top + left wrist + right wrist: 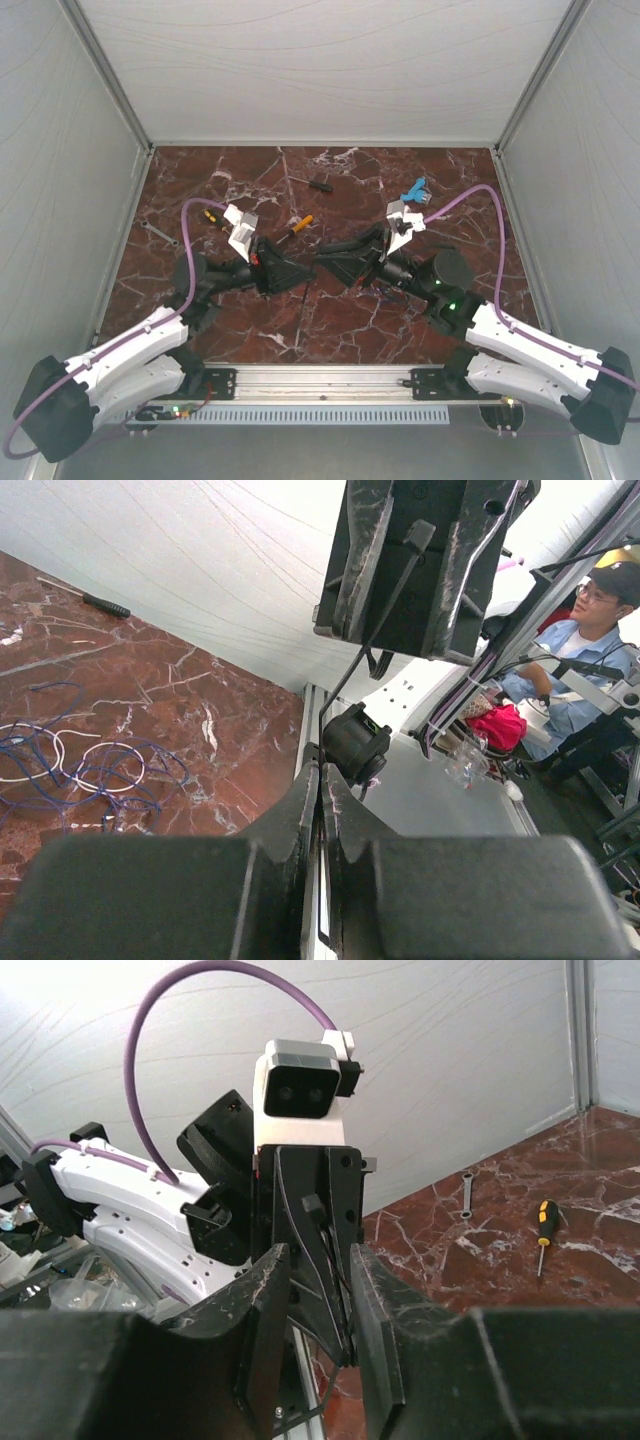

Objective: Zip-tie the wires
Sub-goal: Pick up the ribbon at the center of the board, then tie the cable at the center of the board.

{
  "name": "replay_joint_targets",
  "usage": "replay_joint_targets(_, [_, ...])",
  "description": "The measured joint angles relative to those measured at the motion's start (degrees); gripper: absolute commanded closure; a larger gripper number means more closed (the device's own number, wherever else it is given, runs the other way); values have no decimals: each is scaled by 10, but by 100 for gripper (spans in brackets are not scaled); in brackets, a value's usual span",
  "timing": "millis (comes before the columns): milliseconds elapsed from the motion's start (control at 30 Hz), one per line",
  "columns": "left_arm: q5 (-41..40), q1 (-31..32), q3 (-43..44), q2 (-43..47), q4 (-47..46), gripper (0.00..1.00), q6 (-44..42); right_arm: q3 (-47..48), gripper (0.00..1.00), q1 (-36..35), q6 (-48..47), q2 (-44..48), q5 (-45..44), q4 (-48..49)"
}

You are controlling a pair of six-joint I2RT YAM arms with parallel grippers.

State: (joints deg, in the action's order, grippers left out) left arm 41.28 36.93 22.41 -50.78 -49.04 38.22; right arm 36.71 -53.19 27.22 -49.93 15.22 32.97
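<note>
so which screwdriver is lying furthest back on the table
The black-handled screwdriver, lying alone nearest the back of the table, about midway across. The orange-handled screwdriver and the yellow-and-black screwdriver both lie further forward.

Left pincer (298, 274) and right pincer (326, 266) sit nose to nose mid-worktop (330, 335), so no passing between them. The near strip's open, but an orange-handled screwdriver (300, 224) lies just behind.

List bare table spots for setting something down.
Free: table strip just ahead of the rail; far-left corner beyond the wrench. Crowded: centre, where left gripper and right gripper meet, orange-handled screwdriver just behind.
</note>
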Motion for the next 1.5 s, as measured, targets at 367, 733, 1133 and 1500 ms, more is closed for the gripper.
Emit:
replay_joint_targets(367, [-3,3,0,0,0,100,10,-2,88,0,-11,-4,0,-5])
replay_joint_targets(733, [-3,4,0,0,-1,100,12,-2,100,0,-13,-19,0,3])
replay_joint_targets(1133, [-22,4,0,12,37,1,0,-2,100,10,-61,-6,-30,-39])
replay_joint_targets(1500, [-221,6,40,165,327,0,-84,-11,100,267,-110,33,-83,-131])
